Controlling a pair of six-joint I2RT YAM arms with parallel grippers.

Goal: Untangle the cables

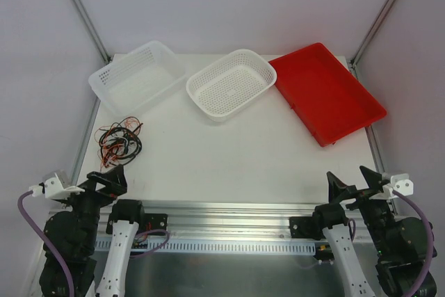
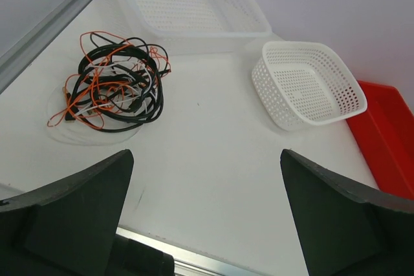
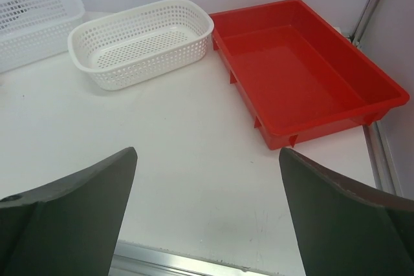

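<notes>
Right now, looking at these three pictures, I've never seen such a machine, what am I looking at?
These are two robot arms bolted to the near edge of a table. One picture looks down from above; the other two come from a camera on each wrist, so the dark shapes at the bottom are that arm's own fingers. The left gripper and right gripper stand open, holding nothing. Near the left arm lies a tangle of red-orange and black cables. At the far side sit a rectangular white basket, an oval white basket and a red tray.
</notes>
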